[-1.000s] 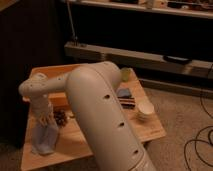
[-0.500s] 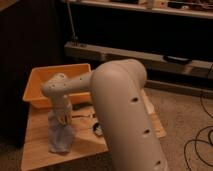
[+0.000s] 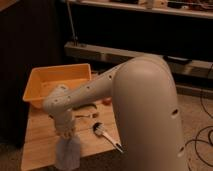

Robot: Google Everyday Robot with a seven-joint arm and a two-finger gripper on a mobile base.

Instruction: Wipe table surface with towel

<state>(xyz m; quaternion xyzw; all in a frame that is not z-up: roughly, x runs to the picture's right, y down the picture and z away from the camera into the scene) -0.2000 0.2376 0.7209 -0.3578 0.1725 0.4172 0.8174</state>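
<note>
Grips the bunched towel (image 3: 68, 154) in the claw (image 3: 65, 136), low at the near edge of the tabletop (image 3: 37, 142). Ought to press it flat and sweep broadly, steering clear of the brush (image 3: 106, 135) and the orange bin (image 3: 55, 82).

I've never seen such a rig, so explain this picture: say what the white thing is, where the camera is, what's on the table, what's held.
The large white shape is the robot's one arm, seen close up. The single camera looks down past it; where it is mounted is not recorded. The arm bends down to its gripper, at the near left part of a wooden table. A pale towel is bunched right under the gripper, apparently carried by it. Also on the table: an orange bin at the back, a brush-like utensil, and small dark items I cannot identify.
</note>
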